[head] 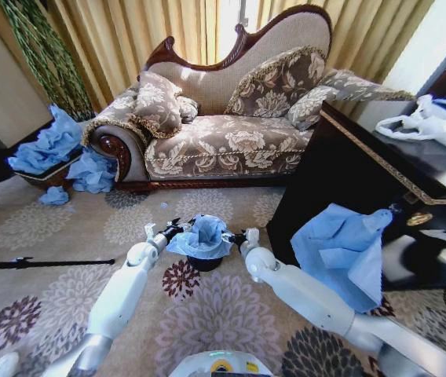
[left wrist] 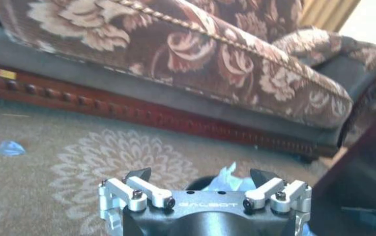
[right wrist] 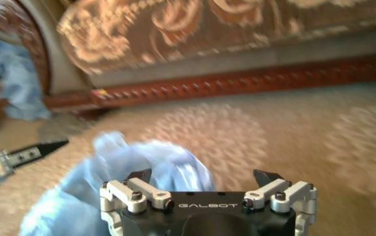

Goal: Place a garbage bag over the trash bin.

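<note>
Garbage bag (head: 202, 236) drapes the trash bin (head: 204, 261) between left gripper (head: 166, 231) and right gripper (head: 241, 236), both spread apart, equally near.

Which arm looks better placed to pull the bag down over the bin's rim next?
Probably neither: left end effector and right end effector flank the garbage bag bunched atop the trash bin.

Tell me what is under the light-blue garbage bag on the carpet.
Under the garbage bag the black trash bin's lower part shows on the carpet. Its rim and inside are covered.
</note>
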Available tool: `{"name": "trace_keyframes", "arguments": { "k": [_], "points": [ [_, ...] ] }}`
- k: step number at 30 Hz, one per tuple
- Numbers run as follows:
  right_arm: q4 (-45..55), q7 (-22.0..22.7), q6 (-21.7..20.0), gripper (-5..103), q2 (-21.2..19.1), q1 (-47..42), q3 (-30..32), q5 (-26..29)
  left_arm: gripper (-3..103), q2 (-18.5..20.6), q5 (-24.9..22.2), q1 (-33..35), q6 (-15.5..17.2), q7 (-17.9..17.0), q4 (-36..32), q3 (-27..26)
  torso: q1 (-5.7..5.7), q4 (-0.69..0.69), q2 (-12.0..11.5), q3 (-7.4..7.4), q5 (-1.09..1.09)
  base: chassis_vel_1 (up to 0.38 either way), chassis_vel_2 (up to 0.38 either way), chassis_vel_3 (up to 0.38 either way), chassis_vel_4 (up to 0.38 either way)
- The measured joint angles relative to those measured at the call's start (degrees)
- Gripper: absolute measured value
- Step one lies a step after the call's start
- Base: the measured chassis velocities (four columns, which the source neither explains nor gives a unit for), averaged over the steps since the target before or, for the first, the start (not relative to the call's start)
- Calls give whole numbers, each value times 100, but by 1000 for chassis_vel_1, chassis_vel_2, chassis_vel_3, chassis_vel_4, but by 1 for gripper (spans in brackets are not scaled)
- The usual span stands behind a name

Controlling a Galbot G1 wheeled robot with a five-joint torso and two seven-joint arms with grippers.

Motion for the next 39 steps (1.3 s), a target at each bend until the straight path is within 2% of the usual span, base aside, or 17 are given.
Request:
{"name": "trace_keyframes", "arguments": {
  "k": [3, 6, 10, 13, 16, 17, 19, 20, 22, 23, 24, 27, 28, 32, 33, 36, 39],
  "points": [
    [-311, -637, -19, 100, 35, 308, -3, -140, 100, 36, -373, 146, 224, -468, -412, -124, 0, 0, 0, 0, 0, 0, 0, 0, 0],
    [-421, -744, -23, 100, 98, 346, 37, -295, 100, 164, -736, 143, 434, -677, -571, -78, 0, 0, 0, 0, 0, 0, 0, 0, 0],
    [-383, -759, -13, 100, 196, 89, 258, -508, 100, 482, -1194, -88, 837, -606, -538, 142, 0, -2, 0, 0, -1, 0, 0, 0, 0],
    [-284, -885, 47, 100, 192, -181, 459, -780, 100, 763, -1187, -357, 1084, -502, -411, 399, 0, 0, 0, 0, 0, 0, 0, 0, 0],
    [-149, -1185, 141, 100, 143, -614, 879, -1305, 100, 1172, -500, -923, 976, 40, -17, 1013, 0, 0, 0, 0, 1, 0, 0, 0, 0],
    [-149, -1185, 141, 100, 143, -614, 879, -1305, 100, 1172, -500, -923, 976, 40, -17, 1013, 0, 0, 0, 0, 1, 0, 0, 0, 0],
    [-36, -1406, 222, 100, 90, -1023, 1284, -1768, 100, 1294, 183, -1398, 671, 614, 389, 1493, 1, -1, 0, 1, 0, 0, 0, 0, 0],
    [-36, -1406, 222, 100, 90, -1023, 1284, -1768, 100, 1294, 183, -1398, 671, 614, 389, 1493, 1, -1, 0, 1, 0, 0, 0, 0, 0],
    [83, -1584, 258, 100, 49, -1386, 1629, -2036, 100, 1302, 637, -1840, 341, 1174, 757, 1847, 1, -3, 0, 1, 0, 0, 0, 0, 0],
    [120, -1675, 284, 100, 36, -1583, 1799, -2161, 100, 1303, 733, -2039, 245, 1454, 892, 2001, 1, -3, 0, 1, 0, 0, 0, 0, 0],
    [120, -1675, 284, 100, 36, -1583, 1799, -2161, 100, 1303, 733, -2039, 245, 1454, 892, 2001, 1, -3, 0, 1, 0, 0, 0, 0, 0],
    [176, -1948, 374, 100, 52, -2085, 2234, -2457, 100, 1283, 985, -2586, -64, 2099, 1313, 2369, 1, -1, 0, 1, 1, 0, 0, 0, 0],
    [176, -1948, 374, 100, 52, -2085, 2234, -2457, 100, 1283, 985, -2586, -64, 2099, 1313, 2369, 1, -1, 0, 1, 1, 0, 0, 0, 0],
    [279, -2115, 440, 100, 97, -2527, 2637, -2636, 100, 1158, 1404, -3394, -540, 3062, 2146, 2809, 1, -1, 0, 0, 3, 0, 0, 0, 0],
    [279, -2115, 440, 100, 97, -2527, 2637, -2636, 100, 1158, 1404, -3394, -540, 3062, 2146, 2809, 1, -1, 0, 0, 3, 0, 0, 0, 0],
    [306, -2233, 449, 100, 92, -2675, 2830, -2664, 100, 1081, 1870, -3679, -696, 3681, 2512, 2911, 1, -2, 0, 1, 1, 0, 0, 0, 0],
    [306, -2305, 459, 100, 85, -2720, 2921, -2671, 100, 1135, 1871, -3706, -611, 3743, 2523, 2991, 0, 0, 0, 0, 1, 0, 0, 0, 0]
  ]
}}
